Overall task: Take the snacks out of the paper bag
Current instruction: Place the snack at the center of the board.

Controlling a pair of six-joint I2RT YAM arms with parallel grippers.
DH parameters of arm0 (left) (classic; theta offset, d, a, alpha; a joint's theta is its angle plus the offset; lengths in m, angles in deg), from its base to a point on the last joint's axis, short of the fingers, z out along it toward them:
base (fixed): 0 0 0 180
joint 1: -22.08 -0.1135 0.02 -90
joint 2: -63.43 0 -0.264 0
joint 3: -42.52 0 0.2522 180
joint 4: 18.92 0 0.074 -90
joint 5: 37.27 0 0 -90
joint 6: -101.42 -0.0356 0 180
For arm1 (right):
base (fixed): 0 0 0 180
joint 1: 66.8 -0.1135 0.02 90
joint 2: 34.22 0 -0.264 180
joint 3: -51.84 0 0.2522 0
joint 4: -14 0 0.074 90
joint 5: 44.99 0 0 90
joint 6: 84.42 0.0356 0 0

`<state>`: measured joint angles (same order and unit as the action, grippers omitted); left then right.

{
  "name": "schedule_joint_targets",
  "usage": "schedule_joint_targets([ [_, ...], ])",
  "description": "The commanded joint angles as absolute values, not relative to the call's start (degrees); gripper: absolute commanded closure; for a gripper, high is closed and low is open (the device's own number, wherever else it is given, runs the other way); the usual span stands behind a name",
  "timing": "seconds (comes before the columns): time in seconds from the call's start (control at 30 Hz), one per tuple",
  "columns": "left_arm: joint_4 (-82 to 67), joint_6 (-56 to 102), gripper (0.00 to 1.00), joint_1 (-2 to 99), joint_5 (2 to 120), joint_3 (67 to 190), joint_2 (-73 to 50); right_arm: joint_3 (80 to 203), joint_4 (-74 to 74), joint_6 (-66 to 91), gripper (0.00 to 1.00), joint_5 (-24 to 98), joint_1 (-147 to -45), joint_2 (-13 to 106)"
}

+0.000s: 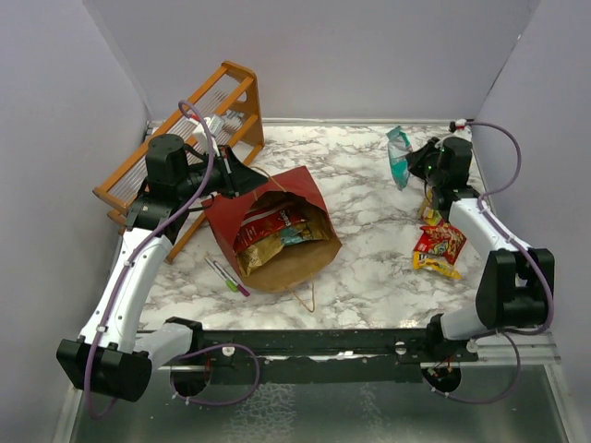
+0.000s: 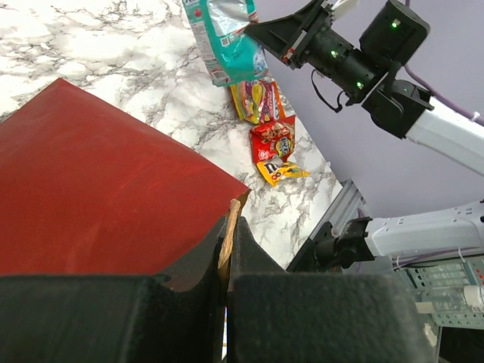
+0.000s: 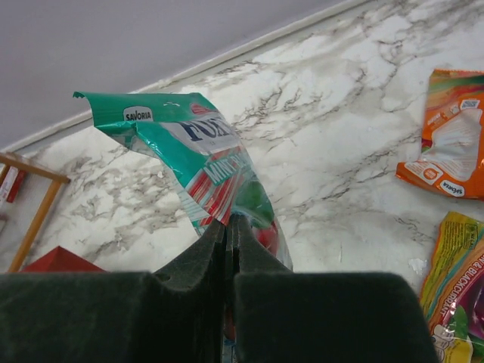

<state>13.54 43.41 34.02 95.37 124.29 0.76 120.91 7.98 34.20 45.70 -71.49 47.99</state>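
Note:
The dark red paper bag (image 1: 277, 226) lies on its side in the middle, mouth toward me, with red, brown and teal snacks (image 1: 268, 231) inside. My left gripper (image 1: 242, 177) is shut on the bag's tan handle (image 2: 227, 234) at its far rim; the bag's red side (image 2: 98, 189) shows at the left of the left wrist view. My right gripper (image 1: 416, 161) is shut on a teal snack packet (image 1: 399, 155) and holds it above the table at the back right; the packet also shows in the right wrist view (image 3: 204, 162) and the left wrist view (image 2: 227, 38). Red and yellow packets (image 1: 439, 247) lie on the table at the right.
An orange wooden rack (image 1: 185, 138) stands at the back left behind the left arm. Green and pink markers (image 1: 226, 277) lie left of the bag's mouth. An orange packet (image 3: 450, 136) and a yellow one (image 3: 457, 295) lie right of the right gripper. Walls close the back and sides.

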Motion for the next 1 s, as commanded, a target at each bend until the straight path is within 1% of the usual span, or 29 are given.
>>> schedule_joint_targets([
  [0.0, 13.58, 42.61, 1.00, 33.68, 95.52, 124.71, 1.94, 123.66, 11.48, 43.74, 0.99, 33.00, -64.86, 49.81],
  [0.1, 13.64, 42.33, 1.00, 33.68, 95.62, 124.62, 2.20, 122.35, 10.30, 44.64, 0.99, 31.74, -61.16, 48.32],
  [0.27, 13.72, 42.03, 1.00, 33.66, 96.11, 124.38, 1.95, 120.60, 7.01, 38.18, 0.99, 37.03, -57.96, 43.03],
  [0.33, 13.78, 41.94, 1.00, 33.68, 96.43, 124.79, 1.69, 122.82, 3.81, 32.58, 0.99, 42.37, -57.93, 42.46],
  [0.43, 14.05, 41.78, 1.00, 33.67, 96.59, 125.52, 1.66, 126.00, -1.44, 25.68, 0.99, 56.12, -57.93, 43.58],
  [0.53, 14.00, 41.61, 1.00, 33.67, 96.42, 125.37, 1.85, 125.92, -0.63, 17.80, 0.99, 65.07, -57.94, 44.62],
  [0.63, 14.33, 41.76, 1.00, 33.68, 96.58, 125.25, 1.73, 124.58, 1.03, 13.59, 0.99, 70.38, -57.93, 45.66],
  [0.8, 14.58, 41.83, 1.00, 33.68, 96.24, 125.16, 2.40, 123.79, 1.88, 11.31, 0.99, 75.37, -58.06, 51.14],
  [0.87, 14.50, 41.98, 1.00, 33.67, 96.17, 124.97, 2.49, 123.73, 1.45, 12.24, 0.99, 74.23, -58.32, 53.62],
  [0.97, 14.24, 42.13, 1.00, 33.68, 96.14, 124.37, 2.57, 123.45, 0.76, 14.62, 0.99, 69.13, -59.18, 56.52],
])
